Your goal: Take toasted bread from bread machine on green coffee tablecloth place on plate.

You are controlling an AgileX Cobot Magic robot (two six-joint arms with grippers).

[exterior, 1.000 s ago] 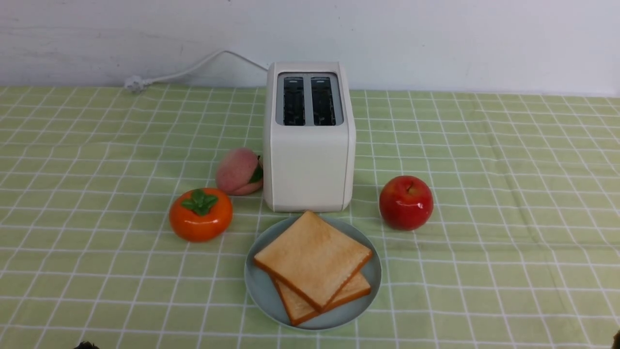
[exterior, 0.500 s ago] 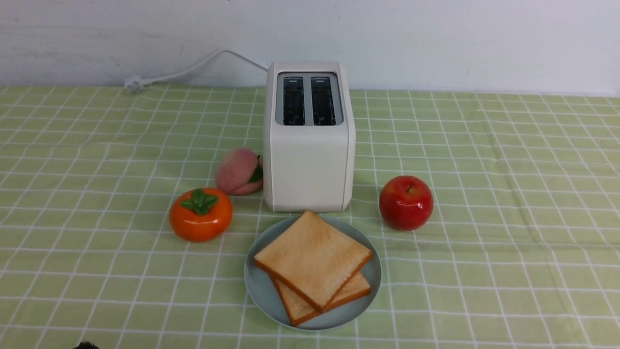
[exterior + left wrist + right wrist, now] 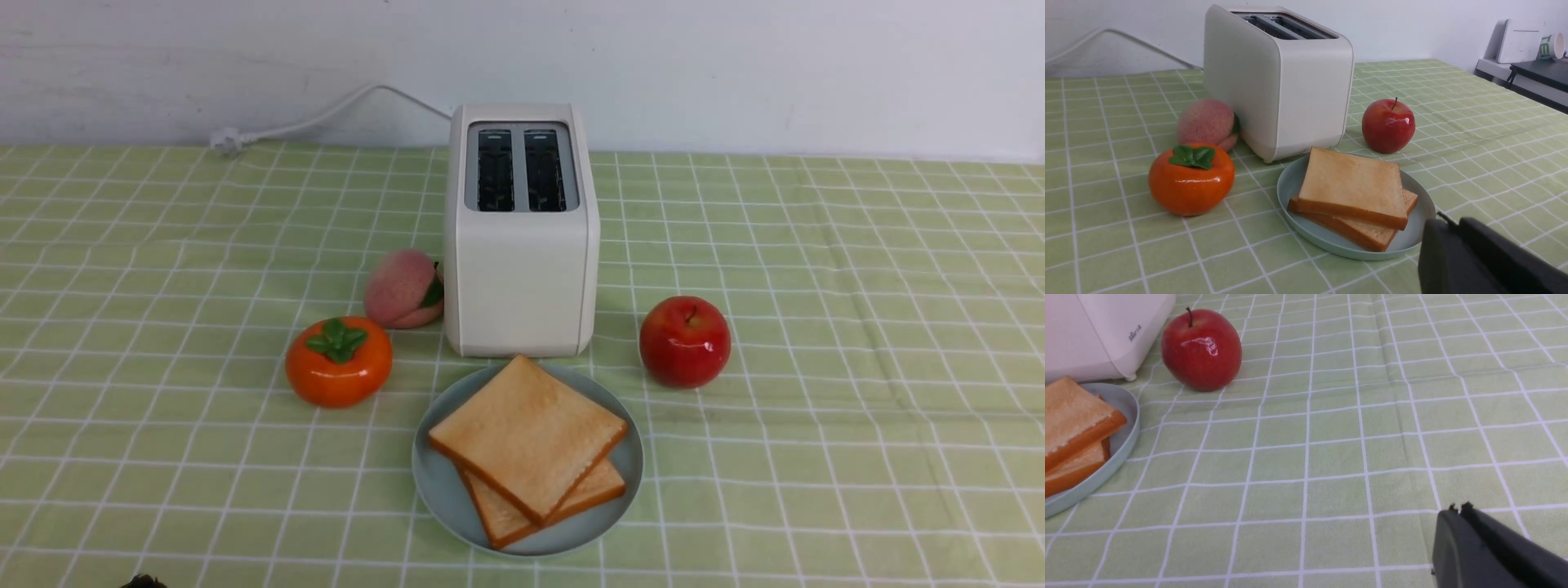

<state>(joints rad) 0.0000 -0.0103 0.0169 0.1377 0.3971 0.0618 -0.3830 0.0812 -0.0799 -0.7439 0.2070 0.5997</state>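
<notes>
Two slices of toasted bread lie stacked on the pale blue-green plate [image 3: 433, 490], the upper slice [image 3: 526, 433] skewed over the lower one [image 3: 600, 486]. Just behind the plate stands the white bread machine [image 3: 521, 269] on the green coffee tablecloth [image 3: 857, 327]; both of its dark slots are empty. In the left wrist view my left gripper [image 3: 1447, 222] is shut with nothing in it, well above the table. My right gripper [image 3: 1457, 508] is also shut and holds nothing, over bare cloth well away from the plate [image 3: 1122, 433]. In the front view only a dark tip of the left gripper [image 3: 145, 581] shows.
A red apple [image 3: 684, 341] sits right of the bread machine. An orange persimmon [image 3: 338, 361] and a pink peach [image 3: 402, 288] sit to its left. The white cord [image 3: 326, 114] runs along the back wall.
The dark tip of my right gripper has left the front view's bottom right corner. The toast, plate and fruit have not moved.
</notes>
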